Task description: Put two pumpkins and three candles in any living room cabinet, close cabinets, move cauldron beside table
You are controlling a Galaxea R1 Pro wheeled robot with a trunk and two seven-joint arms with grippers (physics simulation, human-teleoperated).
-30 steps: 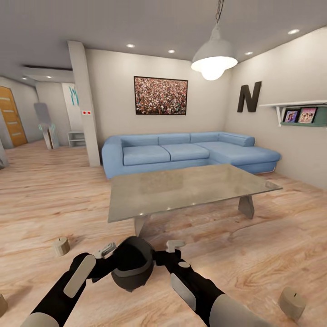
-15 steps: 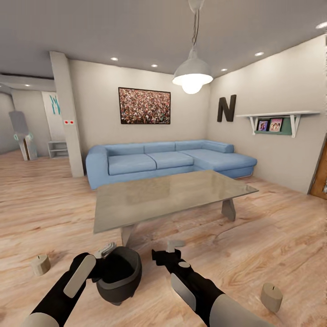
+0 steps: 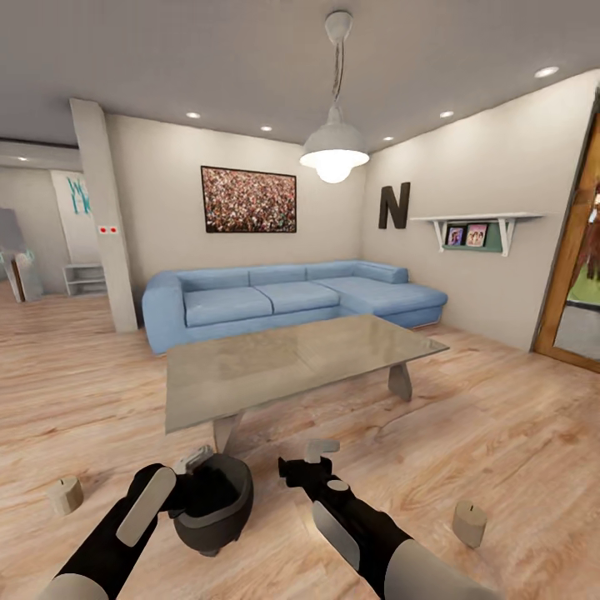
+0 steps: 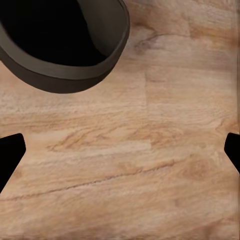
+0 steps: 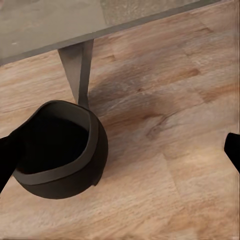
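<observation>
The matte-black cauldron (image 3: 212, 502) stands mouth up on the wood floor, just in front of the near leg of the glass-topped table (image 3: 283, 360). My left gripper (image 3: 194, 468) is open at the cauldron's rim. In the left wrist view the cauldron (image 4: 60, 45) lies beyond the spread left gripper (image 4: 120, 152), with bare floor between the fingers. My right gripper (image 3: 305, 462) is open, a little to the right of the pot. In the right wrist view the cauldron (image 5: 57, 150) is beside one finger of the right gripper (image 5: 121, 152). Two beige candles (image 3: 64, 494) (image 3: 469, 523) stand on the floor. The pumpkins and the cabinet are out of view.
A blue corner sofa (image 3: 283, 296) runs behind the table. A pendant lamp (image 3: 334, 152) hangs above it. A wall shelf (image 3: 471, 229) and a wooden door frame (image 3: 571, 250) are on the right wall, and a pillar (image 3: 104, 217) stands at the left.
The view has swung to the right. The cauldron was tilted up between both grippers; it now stands upright and lower beside the left gripper, and the right gripper is apart from it.
</observation>
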